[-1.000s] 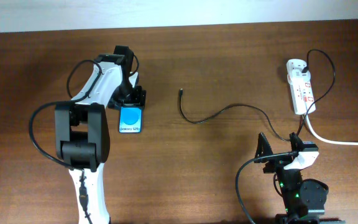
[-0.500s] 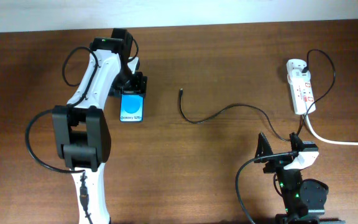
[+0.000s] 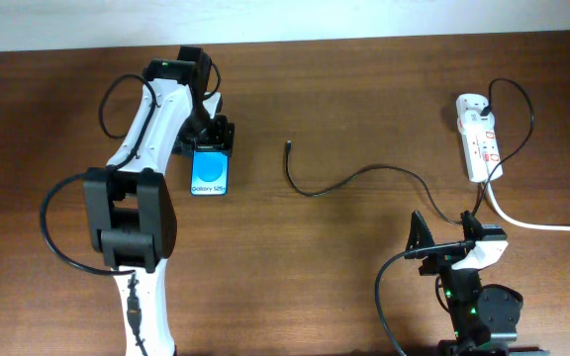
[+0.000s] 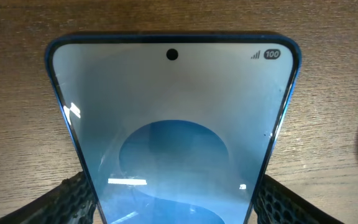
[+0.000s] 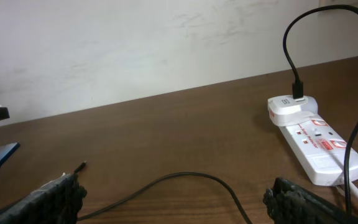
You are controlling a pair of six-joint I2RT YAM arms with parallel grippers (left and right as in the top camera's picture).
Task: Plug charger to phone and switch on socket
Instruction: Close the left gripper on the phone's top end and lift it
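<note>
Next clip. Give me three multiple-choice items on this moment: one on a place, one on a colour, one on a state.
1. Where on the table does the power strip lie?
A. on the far right side
B. in the middle
C. at the front left corner

2. What colour is the screen of the phone?
A. red
B. green
C. blue

3. What state is the loose tip of the black cable in?
A. plugged into the phone
B. lying free on the table, apart from the phone
C. pinched by the right gripper

Answers:
1 A: the overhead view shows it close to the right edge.
2 C: the overhead view shows a bright blue screen.
3 B: bare wood shows between the tip and the phone.
</note>
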